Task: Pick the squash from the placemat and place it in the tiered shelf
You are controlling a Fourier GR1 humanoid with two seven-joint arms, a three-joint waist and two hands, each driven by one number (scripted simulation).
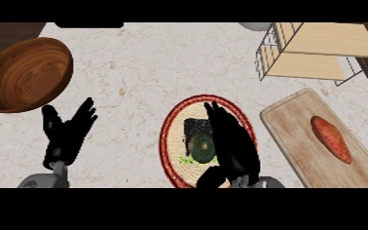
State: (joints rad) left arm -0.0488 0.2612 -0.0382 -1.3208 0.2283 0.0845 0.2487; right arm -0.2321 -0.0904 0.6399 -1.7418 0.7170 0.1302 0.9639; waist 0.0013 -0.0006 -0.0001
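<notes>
L to R: a wooden bowl [32, 74] is sitting at the far left edge of the marbled desk [144, 63], well apart from the action and playing no part in it. Near it, the left hand [66, 132] is resting low at the view's bottom edge, fingers up and spread, holding nothing, apparently kept clear so the other arm can work.

Centre: a round woven placemat [173, 141] w/ a red rim is carrying the squash [203, 147], dark green and lying near the mat's centre. The right hand [231, 143] is hanging over it from the right, fingers straight and stretched forward along the squash's side, thumb low beneath; nothing is gripped yet. It looks like the approach to a grasp, w/ the closing of the fingers not yet done.

Right: a wooden cutting board [295, 117] is lying at an angle, w/ an orange sweet potato [330, 139] on it. Top right, the tiered shelf [309, 53], wire-framed w/ pale wood levels, is waiting as the drop-off point, beyond the board, so the lift probably needs to travel up and right.
</notes>
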